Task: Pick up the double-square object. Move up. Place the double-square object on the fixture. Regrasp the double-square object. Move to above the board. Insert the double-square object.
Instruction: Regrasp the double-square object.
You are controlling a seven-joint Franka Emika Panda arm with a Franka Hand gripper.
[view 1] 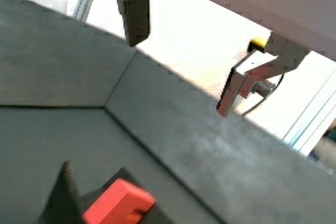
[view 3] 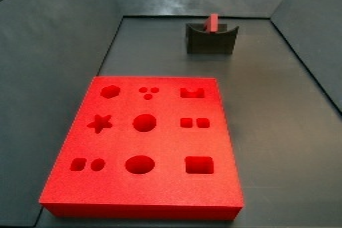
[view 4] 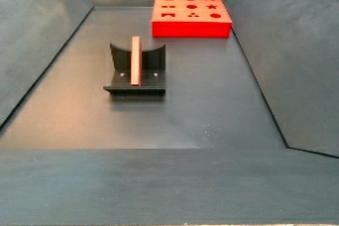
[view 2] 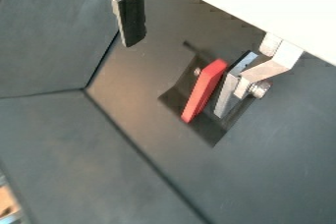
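Empty end effector (view 2: 184, 56), fingers wide apart

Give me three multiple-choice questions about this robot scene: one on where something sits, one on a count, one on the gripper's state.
1. Where is the pink block?
A. on the red board
B. standing in the dark fixture
C. between the fingers

2. How many cutouts has the board?
A. four
B. six
C. nine

3. The gripper is:
A. open, holding nothing
B. shut on the block
C. resting on the board

Answers:
B: the pink block stands upright in the fixture.
C: the board shows three rows of three.
A: the gripper, above the fixture, has only air between its fingers.
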